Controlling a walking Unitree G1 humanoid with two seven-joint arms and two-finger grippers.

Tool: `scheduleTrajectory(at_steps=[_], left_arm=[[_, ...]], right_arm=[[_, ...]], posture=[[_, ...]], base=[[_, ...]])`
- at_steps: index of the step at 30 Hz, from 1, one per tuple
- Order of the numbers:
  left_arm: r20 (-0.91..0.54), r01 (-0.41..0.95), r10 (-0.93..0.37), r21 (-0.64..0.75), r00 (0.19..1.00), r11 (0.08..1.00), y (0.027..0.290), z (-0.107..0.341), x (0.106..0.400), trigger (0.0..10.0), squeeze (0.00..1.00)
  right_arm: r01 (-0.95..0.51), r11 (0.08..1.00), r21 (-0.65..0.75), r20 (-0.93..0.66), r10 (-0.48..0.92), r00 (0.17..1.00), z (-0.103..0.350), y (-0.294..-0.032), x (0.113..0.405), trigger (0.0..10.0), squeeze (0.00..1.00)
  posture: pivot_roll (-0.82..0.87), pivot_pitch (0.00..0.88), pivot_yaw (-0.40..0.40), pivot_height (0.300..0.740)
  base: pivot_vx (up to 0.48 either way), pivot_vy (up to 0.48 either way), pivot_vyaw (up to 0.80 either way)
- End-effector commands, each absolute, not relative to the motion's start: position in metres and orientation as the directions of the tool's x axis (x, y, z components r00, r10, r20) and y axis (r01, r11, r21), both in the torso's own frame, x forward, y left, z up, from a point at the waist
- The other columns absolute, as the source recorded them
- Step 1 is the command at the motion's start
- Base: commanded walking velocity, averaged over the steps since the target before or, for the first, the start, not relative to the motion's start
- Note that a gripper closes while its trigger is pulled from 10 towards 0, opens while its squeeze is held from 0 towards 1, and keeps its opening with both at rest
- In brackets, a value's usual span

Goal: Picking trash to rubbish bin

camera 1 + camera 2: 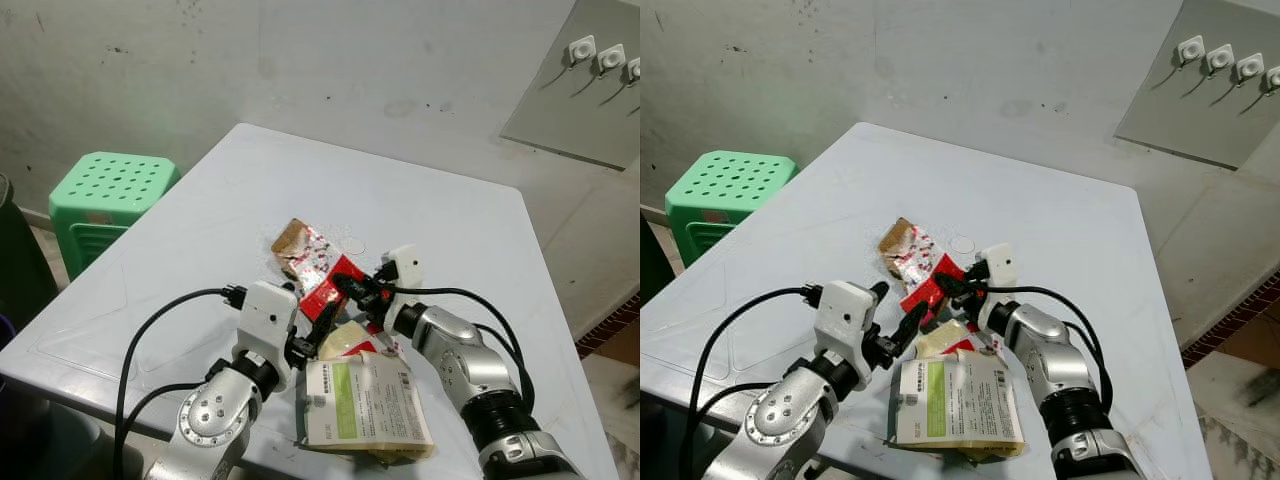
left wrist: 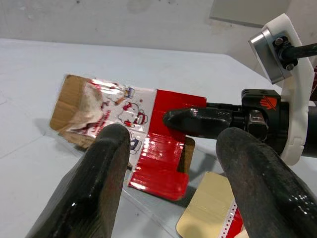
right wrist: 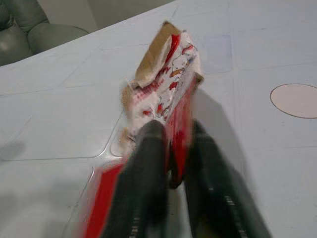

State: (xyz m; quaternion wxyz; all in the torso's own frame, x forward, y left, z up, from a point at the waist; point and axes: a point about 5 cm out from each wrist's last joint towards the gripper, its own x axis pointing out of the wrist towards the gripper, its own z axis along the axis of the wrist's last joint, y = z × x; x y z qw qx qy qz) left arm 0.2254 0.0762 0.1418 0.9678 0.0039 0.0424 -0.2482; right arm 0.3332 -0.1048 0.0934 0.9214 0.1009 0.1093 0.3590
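A red and white snack wrapper (image 1: 308,252) with a brown cardboard end lies in the middle of the white table (image 1: 450,220). My right gripper (image 1: 341,284) is shut on the wrapper's red edge (image 3: 163,79), its fingers (image 3: 151,148) squeezing the film. My left gripper (image 1: 318,335) stands open just in front of the wrapper, its two fingers (image 2: 106,168) spread on either side of the red part (image 2: 163,158). A pale yellow packet (image 1: 345,340) and a flat pack with a green and white label (image 1: 360,400) lie near the table's front edge, between my arms.
A green plastic stool (image 1: 110,190) stands on the floor left of the table. A grey wall panel with white hooks (image 1: 590,90) hangs at the upper right. The table's right edge drops to the floor (image 1: 610,330).
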Motion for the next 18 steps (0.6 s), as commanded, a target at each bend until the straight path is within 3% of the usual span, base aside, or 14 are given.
scheduleTrajectory(at_steps=[1,13,18], left_arm=[[-0.059,0.498,-0.497,-0.010,0.866,0.867,0.0715,0.1488,0.2255,10.0,0.00],[-0.056,0.502,-0.501,-0.012,0.863,0.865,0.0704,0.1477,0.2245,10.0,0.00],[-0.042,0.500,-0.500,0.005,0.865,0.866,0.0718,0.1490,0.2295,10.0,0.00]], right_arm=[[-0.631,0.735,0.246,-0.120,0.669,0.733,0.0996,-0.1108,0.3389,0.0,0.00],[-0.628,0.736,0.252,-0.110,0.667,0.737,0.0985,-0.1106,0.3385,0.0,0.00],[-0.601,0.748,0.283,-0.031,0.633,0.774,0.1062,-0.1156,0.3401,0.0,0.00]], posture=[[0.07,0.000,-0.137,0.740],[0.07,0.000,-0.139,0.740],[0.06,0.000,-0.131,0.740]], base=[[0.000,0.000,0.00],[0.000,0.000,0.00],[0.000,0.000,0.00]])
